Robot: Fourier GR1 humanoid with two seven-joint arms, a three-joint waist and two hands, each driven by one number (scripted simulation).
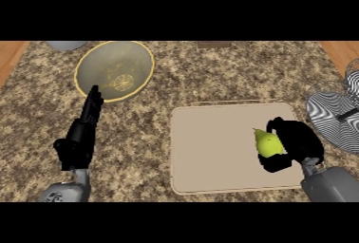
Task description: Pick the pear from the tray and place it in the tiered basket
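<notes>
Curling round the pear (269, 142) on the tray (210, 156), your right hand (300, 142) holds it; your left hand (79, 144) rests straight-fingered.

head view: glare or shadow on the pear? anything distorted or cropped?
Head view: light is even, with no glare on the pear; the right robot hand curls round it, hiding its right side; the round plate looks slightly oval; the basket is cropped at the right edge.

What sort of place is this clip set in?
Most likely a kitchen counter: a speckled, stone-like countertop, a round plate, a tray carrying a pear, and a wire tiered basket at the right edge.
</notes>
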